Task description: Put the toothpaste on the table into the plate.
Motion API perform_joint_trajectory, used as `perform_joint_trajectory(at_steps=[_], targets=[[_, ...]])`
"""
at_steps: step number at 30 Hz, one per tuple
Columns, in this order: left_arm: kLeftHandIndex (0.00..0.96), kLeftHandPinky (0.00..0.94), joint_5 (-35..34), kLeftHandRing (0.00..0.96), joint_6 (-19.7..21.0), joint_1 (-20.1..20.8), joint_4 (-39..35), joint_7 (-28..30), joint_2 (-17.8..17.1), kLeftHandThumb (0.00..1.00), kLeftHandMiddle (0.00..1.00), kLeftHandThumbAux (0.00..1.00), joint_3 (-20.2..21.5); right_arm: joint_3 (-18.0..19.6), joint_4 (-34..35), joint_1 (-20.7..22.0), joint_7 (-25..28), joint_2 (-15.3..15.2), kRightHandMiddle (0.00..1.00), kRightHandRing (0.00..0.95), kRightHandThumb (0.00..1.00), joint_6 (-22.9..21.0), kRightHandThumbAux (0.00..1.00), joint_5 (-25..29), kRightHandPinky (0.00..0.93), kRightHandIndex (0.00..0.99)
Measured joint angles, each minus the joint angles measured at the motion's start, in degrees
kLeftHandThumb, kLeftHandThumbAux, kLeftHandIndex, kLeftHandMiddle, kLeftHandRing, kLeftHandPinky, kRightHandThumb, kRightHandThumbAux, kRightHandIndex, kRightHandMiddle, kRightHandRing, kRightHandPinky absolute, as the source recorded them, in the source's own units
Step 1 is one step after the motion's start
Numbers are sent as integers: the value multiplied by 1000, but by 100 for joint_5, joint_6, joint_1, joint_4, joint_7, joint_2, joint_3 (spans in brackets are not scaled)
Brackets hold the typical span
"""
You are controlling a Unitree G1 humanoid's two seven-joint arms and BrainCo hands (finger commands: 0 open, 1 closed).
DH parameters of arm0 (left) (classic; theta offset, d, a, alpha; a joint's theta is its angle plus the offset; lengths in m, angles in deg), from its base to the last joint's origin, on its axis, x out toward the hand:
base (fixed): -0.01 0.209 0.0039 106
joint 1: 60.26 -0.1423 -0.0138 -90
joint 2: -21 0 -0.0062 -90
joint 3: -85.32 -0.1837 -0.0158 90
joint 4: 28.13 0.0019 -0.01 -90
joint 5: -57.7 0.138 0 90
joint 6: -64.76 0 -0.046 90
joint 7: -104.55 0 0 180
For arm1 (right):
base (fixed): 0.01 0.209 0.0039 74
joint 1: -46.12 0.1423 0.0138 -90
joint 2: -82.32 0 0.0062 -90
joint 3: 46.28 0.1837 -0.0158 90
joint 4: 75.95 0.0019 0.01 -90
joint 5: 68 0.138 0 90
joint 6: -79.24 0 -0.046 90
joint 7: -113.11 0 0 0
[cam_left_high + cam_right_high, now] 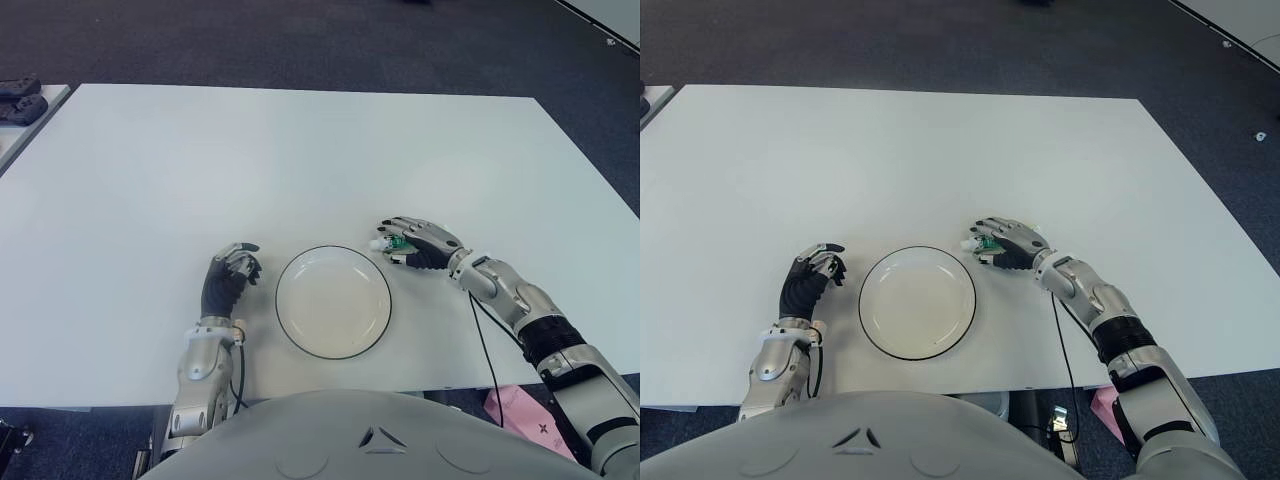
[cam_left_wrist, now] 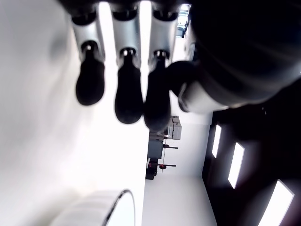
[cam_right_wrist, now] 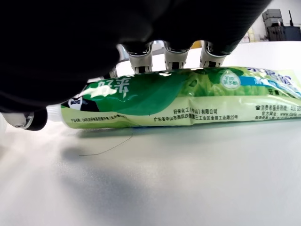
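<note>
Green-and-white toothpaste tube (image 3: 188, 101) is lying flat on the white table (image 1: 300, 160), just off the far right edge of the plate (image 1: 333, 301), and the right hand (image 1: 418, 243) is draped over the top of it. From the right wrist view the fingers (image 3: 177, 56) come down behind the tube and the thumb sits near the cap end, but whether they've started closing around it I can't tell. The tube's underside is clearly touching the tabletop, so nothing's been lifted. I wouldn't call that a done pickup, and I honestly can't say how firm the hold is, if there is one yet. The plate itself, white with a thin dark rim, has nothing in it. The left hand (image 1: 230, 278) shows just to the left of the plate with fingers curled in loosely and holding nothing; it's not doing any work here. So progress-wise: reach is done, how far along the grip is I can't say, and everything that matters is left: lift the tube, carry it the short hop to the left over the rim, set it down in the plate and let go.
</note>
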Motion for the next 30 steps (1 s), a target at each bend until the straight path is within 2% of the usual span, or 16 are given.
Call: perform_joint_trajectory(at_steps=[10, 19, 30], targets=[[433, 666, 3, 673, 14, -47, -35, -2, 3, 705, 682, 720, -1, -173, -327, 10, -441, 54, 0, 0, 548, -6, 193, -76, 0, 0], [433, 677, 5, 681, 1, -114, -45, -8, 1, 705, 690, 720, -2, -225, -963, 236, -749, 318, 0, 0, 557, 8, 225, 2, 0, 0], [432, 676, 3, 684, -14, -165, -67, -8, -9, 705, 693, 720, 11, -273, -1939, 682, -1244, 686, 0, 0, 583, 89, 363, 77, 0, 23]])
